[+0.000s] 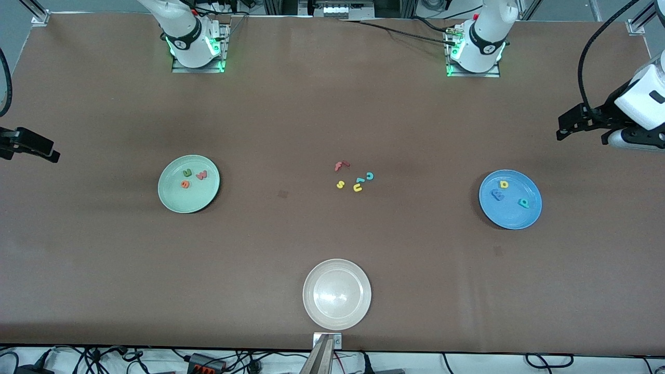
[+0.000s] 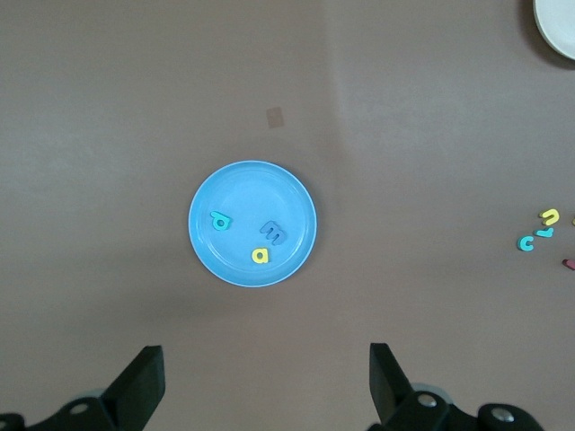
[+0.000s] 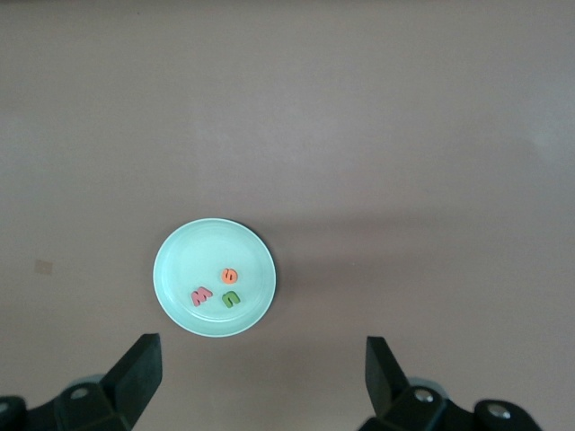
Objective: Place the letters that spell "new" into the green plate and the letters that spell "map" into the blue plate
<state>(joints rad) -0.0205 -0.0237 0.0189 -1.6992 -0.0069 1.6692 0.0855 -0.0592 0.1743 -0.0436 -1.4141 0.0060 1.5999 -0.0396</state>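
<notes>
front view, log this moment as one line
round mint-green plate: green n, orange e, red w | round blue plate: blue m, yellow a, teal p | left gripper: open | right gripper: open

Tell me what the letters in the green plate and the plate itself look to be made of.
Letters: probably foam, since they look matte and thick-cut with soft edges and no glare.
Green plate: likely glazed ceramic or hard plastic. It is smooth with a faint sheen near the rim; which of the two cannot be told.
</notes>
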